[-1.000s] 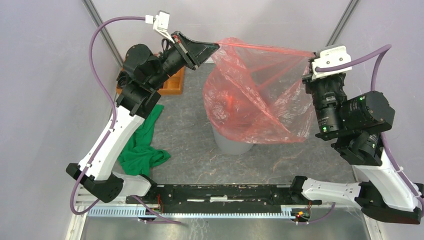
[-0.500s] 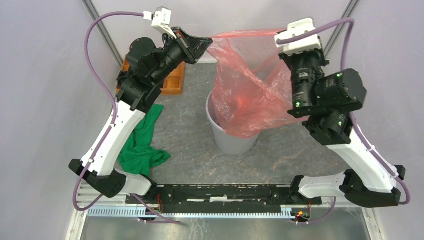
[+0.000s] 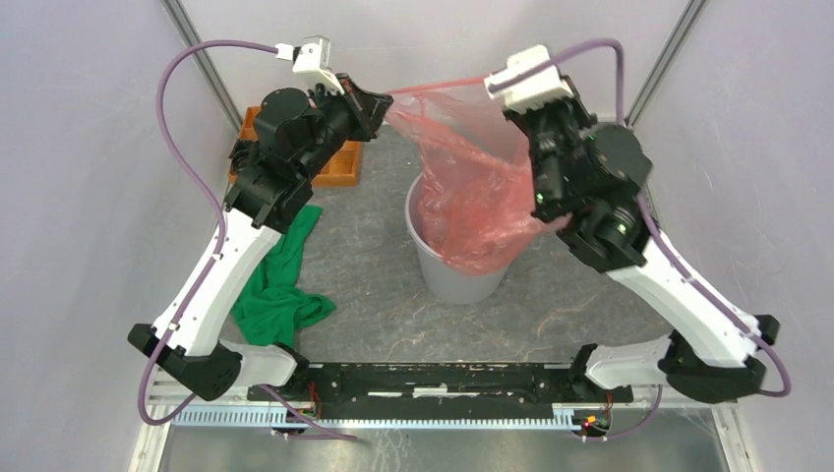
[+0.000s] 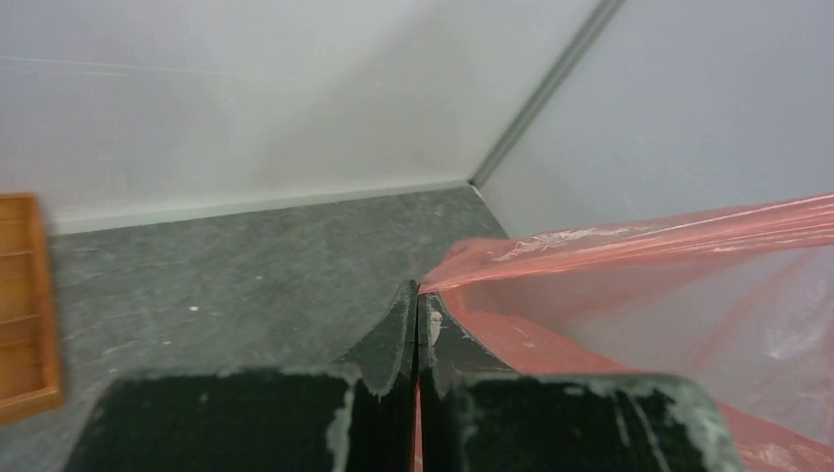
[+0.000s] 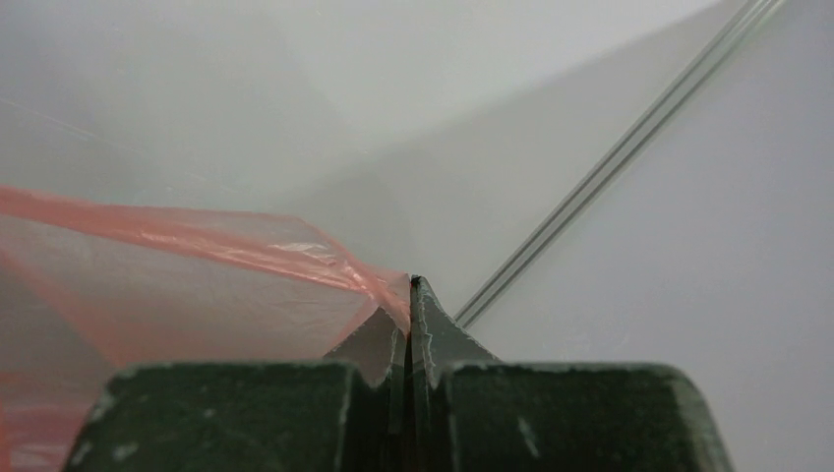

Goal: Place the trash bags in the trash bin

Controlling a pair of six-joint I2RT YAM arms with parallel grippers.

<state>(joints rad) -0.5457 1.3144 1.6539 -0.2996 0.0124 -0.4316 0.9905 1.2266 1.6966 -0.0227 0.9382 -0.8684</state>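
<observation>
The red-orange translucent trash bag [image 3: 472,177] hangs stretched between both grippers above the table's far middle. Its lower part sags inside the pale grey trash bin [image 3: 462,280], which stands upright under it. My left gripper [image 3: 386,98] is shut on the bag's top left edge. In the left wrist view a thin red strip of trash bag [image 4: 639,295] runs between the closed left gripper [image 4: 417,295]. My right gripper [image 3: 497,88] is shut on the top right edge. In the right wrist view the trash bag [image 5: 148,285] bunches at the tips of the right gripper [image 5: 410,285].
A green cloth [image 3: 280,280] lies crumpled on the table at the left, beside the left arm. A compartmented brown wooden tray [image 3: 339,162] sits at the back left, partly under the left arm, its edge also in the wooden tray [image 4: 25,305] left wrist view. Walls close in behind and on both sides.
The right arm has swung left toward the left gripper, narrowing the bag's mouth. The bag's lower part has sunk into the bin. The left gripper has drawn slightly left.
</observation>
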